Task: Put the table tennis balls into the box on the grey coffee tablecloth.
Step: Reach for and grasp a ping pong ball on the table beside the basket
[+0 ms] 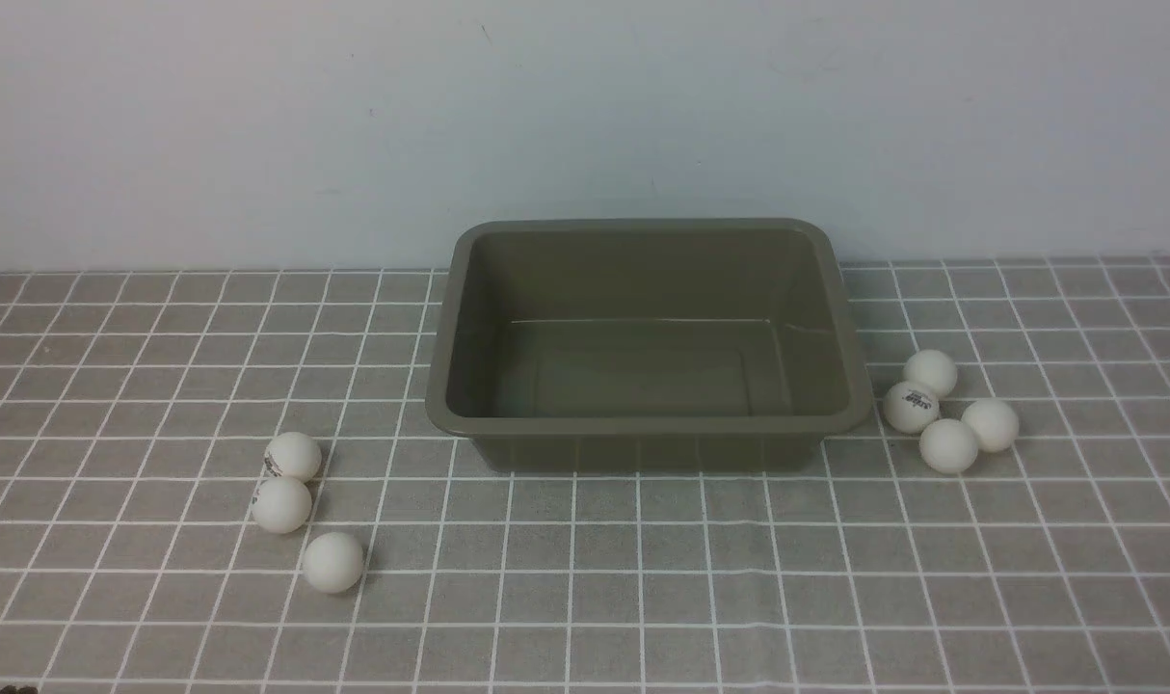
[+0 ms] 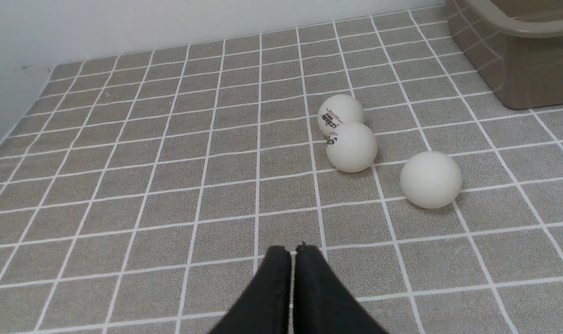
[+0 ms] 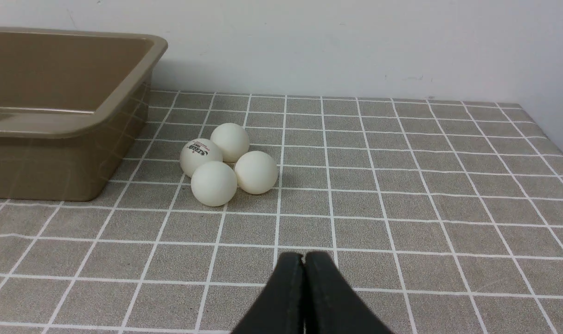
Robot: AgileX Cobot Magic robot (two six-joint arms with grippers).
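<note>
The olive-brown box stands empty at the middle back of the grey coffee tablecloth. Three white table tennis balls lie to its front left, also seen in the left wrist view as table tennis balls. Several more table tennis balls cluster at the box's right, showing as table tennis balls beside the box. My left gripper is shut and empty, short of the left balls. My right gripper is shut and empty, short of the right cluster. Neither arm shows in the front view.
A pale wall rises right behind the box. The cloth's left edge meets the wall, and its right edge also meets a wall beyond the right cluster.
</note>
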